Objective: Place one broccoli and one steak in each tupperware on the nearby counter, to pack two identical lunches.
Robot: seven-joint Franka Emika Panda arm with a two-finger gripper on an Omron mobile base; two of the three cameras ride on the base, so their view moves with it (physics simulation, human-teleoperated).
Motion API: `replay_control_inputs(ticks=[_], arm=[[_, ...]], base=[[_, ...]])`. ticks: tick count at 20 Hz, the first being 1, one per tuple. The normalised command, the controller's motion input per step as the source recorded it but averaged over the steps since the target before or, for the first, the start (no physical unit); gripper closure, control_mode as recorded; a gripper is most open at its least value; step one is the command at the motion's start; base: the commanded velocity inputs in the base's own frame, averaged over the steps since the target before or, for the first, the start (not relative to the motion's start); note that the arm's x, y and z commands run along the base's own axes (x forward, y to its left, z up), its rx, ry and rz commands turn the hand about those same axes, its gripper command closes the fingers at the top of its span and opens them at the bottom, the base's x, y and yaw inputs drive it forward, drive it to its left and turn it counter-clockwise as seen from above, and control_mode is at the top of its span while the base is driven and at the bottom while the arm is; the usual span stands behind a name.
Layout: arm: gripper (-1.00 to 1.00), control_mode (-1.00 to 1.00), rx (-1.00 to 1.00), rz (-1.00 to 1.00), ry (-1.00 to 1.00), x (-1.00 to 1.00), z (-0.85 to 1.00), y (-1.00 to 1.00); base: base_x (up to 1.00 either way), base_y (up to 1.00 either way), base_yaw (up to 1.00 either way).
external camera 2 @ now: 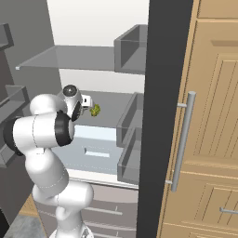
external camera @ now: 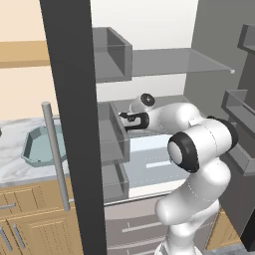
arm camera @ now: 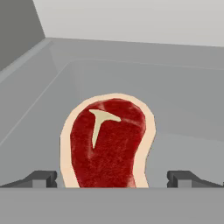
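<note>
A raw red steak (arm camera: pixel 107 144) with a pale fat rim and a T-shaped bone lies flat on a grey fridge shelf (arm camera: pixel 183 96). My gripper (arm camera: pixel 111 178) is open just above it, with one fingertip (arm camera: pixel 41 178) on either side of its near end and nothing held. From the base views the gripper (external camera: pixel 130 119) reaches deep into the open fridge. A small green broccoli (external camera 2: pixel 95 110) sits on the same shelf beside the hand. The teal tupperware (external camera: pixel 35 143) rests open on the marbled counter (external camera: pixel 12 142), left of the fridge.
The open fridge door (external camera: pixel 69 124) stands between the arm and the counter, its long metal handle (external camera: pixel 56 154) and door bins (external camera: pixel 112 134) close by. A glass shelf (external camera: pixel 174 62) spans above the hand. Wooden cabinets (external camera: pixel 35 224) sit under the counter.
</note>
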Motion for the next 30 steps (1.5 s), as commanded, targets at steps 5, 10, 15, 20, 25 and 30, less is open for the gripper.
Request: replay_control_inputs(ticks=[5, 10, 15, 20, 25, 30], arm=[[-1.0, -1.0, 0.0, 0.0, 0.0, 0.19, -0.18, 0.05], [-1.0, -1.0, -0.01, 0.0, 0.0, 0.0, -0.23, 0.03], [-1.0, -1.0, -0.02, -0.02, 0.0, -0.01, -0.22, 0.0], [-1.0, -1.0, -0.01, -0.05, 0.0, -0.22, -0.22, -0.01], [-1.0, -1.0, 0.0, -0.05, 0.0, -0.3, -0.18, 0.0], [-1.0, -1.0, 0.0, 0.0, 0.0, 0.07, -0.05, 0.0]], base=[[0.0, 0.0, 0.0], [0.0, 0.0, 0.0], [0.0, 0.0, 0.0], [0.0, 0.0, 0.0], [0.0, 0.0, 0.0], [0.0, 0.0, 0.0]])
